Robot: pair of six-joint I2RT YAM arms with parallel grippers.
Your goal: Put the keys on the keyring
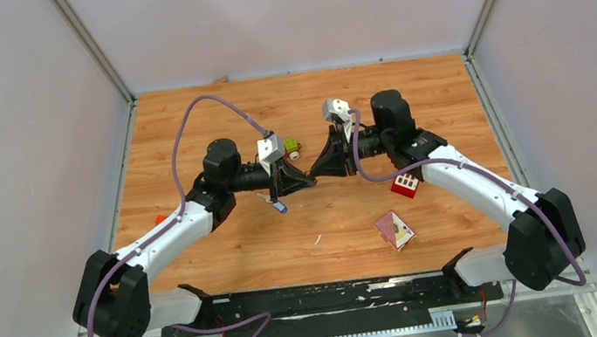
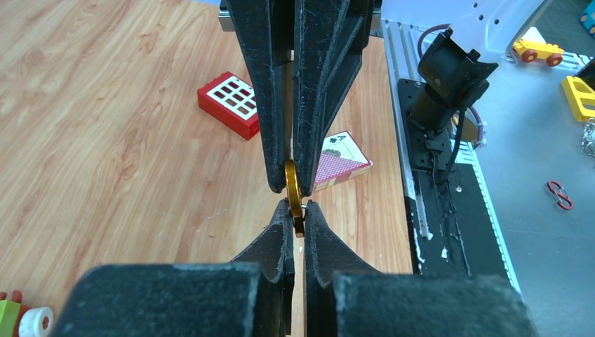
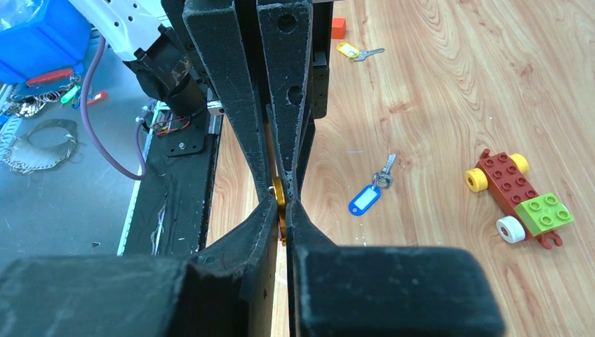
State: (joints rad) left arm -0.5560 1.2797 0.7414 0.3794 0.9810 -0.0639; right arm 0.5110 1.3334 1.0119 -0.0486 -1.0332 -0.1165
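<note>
The left pincer (image 2: 297,210) and right pincer (image 3: 281,205), both squeezed tight, hold the gold keyring (image 2: 292,184) aloft; blue key (image 3: 365,200) and yellow key (image 3: 349,50) lie on the surface (image 1: 311,96). Opposing pulls could drop it.

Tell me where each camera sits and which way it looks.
Top: above and behind, looking down at the table; both arms show, left hand meeting right hand.
Left wrist: on the left arm, facing right; own fingers at bottom, pinching the keyring.
Right wrist: on the right arm, facing left, past the blue key; own fingers at bottom.
Shared: both wrists see the keyring.
</note>
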